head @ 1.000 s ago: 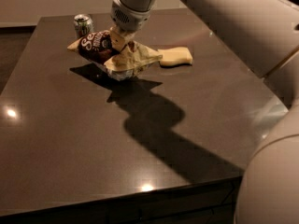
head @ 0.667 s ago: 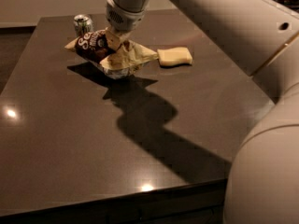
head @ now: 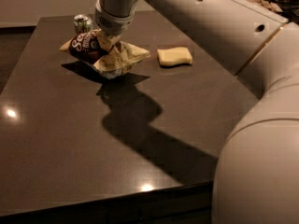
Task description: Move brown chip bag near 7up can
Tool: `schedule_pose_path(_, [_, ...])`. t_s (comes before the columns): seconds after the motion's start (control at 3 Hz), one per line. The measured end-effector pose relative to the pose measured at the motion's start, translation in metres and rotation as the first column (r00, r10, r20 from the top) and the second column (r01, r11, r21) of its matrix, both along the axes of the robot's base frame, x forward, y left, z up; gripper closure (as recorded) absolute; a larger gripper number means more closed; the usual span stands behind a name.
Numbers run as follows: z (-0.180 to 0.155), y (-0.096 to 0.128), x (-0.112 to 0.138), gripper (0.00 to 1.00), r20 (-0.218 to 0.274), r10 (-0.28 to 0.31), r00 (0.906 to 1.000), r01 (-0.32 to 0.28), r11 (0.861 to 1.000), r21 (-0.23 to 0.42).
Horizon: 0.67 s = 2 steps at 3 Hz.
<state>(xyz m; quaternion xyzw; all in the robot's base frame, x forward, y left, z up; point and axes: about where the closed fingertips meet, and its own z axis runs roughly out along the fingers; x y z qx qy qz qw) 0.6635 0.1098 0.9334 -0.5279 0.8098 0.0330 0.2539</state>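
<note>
We note the hand (head: 106, 40) at the far left of the counter (head: 70, 139), coming down from above and opening at the top fold of the bag (head: 114, 59). Its tips are sunk into the crumpled foil, so we see little of them.

Bag: crinkly, creased film, cream-yellow on its right half, with a dark brown panel bearing white script on its left. It is crumpled into a rough wedge with pointed corners sticking out left and right. A dark shadow lies beneath and just nearer than it, which suggests it is slightly off the surface. We cannot tell whether its lowest edge touches the counter.

Can (head: 82, 23): small cylinder with a shiny silver top and a green label, upright, just behind the bag's left part. Its lower body is hidden by the bag. We cannot tell whether the two touch.

Block (head: 174, 56): pale yellow, soft-looking, rounded rectangle, lying flat to the right of the bag and apart from it.

Counter: smooth, dark brown, glossy, with two bright glints on its near half.

Arm (head: 187, 13): matte off-white shell running from the hand to the right, bulking large at the near right and covering that corner of the counter. Its shadow stretches from the bag to the near edge.
</note>
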Motion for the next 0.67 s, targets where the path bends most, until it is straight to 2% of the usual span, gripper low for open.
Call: schedule_pose_path(0.67, [-0.0113,0.0088,0.0067,0.12,0.000,0.020,0.9998,-0.020,1.000,-0.019])
